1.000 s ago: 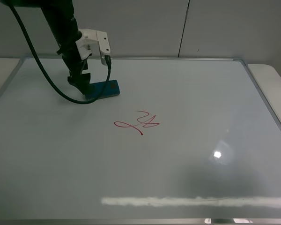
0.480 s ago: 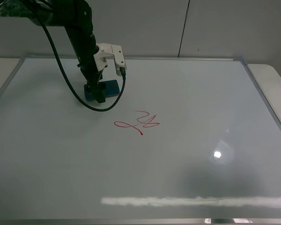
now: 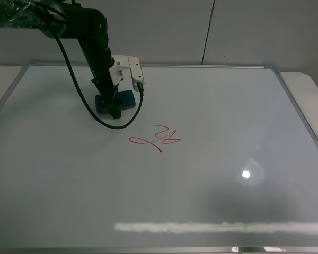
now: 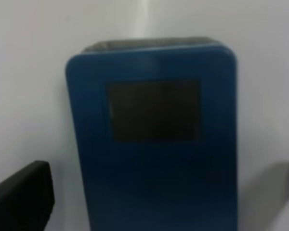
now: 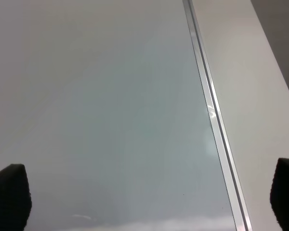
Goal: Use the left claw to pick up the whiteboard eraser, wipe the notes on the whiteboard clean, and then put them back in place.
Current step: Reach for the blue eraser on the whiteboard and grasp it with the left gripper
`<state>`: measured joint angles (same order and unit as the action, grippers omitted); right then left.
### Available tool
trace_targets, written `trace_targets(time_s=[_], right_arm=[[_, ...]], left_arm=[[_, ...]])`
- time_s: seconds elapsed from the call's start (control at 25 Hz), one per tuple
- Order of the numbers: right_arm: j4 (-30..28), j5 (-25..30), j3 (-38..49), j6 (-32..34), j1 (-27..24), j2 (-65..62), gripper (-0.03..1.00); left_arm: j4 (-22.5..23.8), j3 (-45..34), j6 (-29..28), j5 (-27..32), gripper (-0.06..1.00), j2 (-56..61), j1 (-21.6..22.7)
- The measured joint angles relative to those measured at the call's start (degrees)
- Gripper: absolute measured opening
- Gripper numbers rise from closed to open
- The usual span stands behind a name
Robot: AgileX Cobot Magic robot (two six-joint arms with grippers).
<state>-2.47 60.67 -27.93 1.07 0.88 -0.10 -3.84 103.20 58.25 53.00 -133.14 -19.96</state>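
Note:
The teal-blue whiteboard eraser (image 3: 127, 99) lies flat on the whiteboard (image 3: 212, 174) at the back left. My left claw (image 3: 111, 106) stands right over it, pointing down. In the left wrist view the eraser (image 4: 154, 144) fills the middle of the frame, with one dark square patch showing. The left claw (image 4: 156, 204) is open, with a fingertip (image 4: 19, 197) on each side of the eraser and white board showing between. The red notes (image 3: 156, 138) lie a short way in front and to the right of the eraser. My right gripper (image 5: 147, 197) is open and empty over bare board.
The board's silver frame (image 3: 299, 108) runs along the right side, with a white table strip (image 3: 307, 84) beyond it. It also shows in the right wrist view (image 5: 212, 115). A black cable (image 3: 74, 90) loops from the left arm beside the eraser.
The left arm has swung to the right, from the eraser's left end to right over it, and has settled lower around it. The eraser and notes have not moved.

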Motion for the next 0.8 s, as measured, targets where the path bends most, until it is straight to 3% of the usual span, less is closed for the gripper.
trace_targets(time_s=[0.52, 0.6, 0.68, 0.8], right_arm=[[0.00, 0.00, 0.00, 0.00, 0.00, 0.00, 0.99], [0.00, 0.00, 0.00, 0.00, 0.00, 0.00, 0.99], [0.00, 0.00, 0.00, 0.00, 0.00, 0.00, 0.99], [0.00, 0.00, 0.00, 0.00, 0.00, 0.00, 0.99]], left_arm=[[1.62, 0.00, 0.00, -0.83, 0.99, -0.17, 0.05], [1.62, 0.00, -0.05, -0.66, 0.87, -0.17, 0.05], [1.62, 0.02, -0.40, 0.35, 0.55, -0.17, 0.05], [2.05, 0.12, -1.34, 2.12, 0.55, -0.17, 0.05]])
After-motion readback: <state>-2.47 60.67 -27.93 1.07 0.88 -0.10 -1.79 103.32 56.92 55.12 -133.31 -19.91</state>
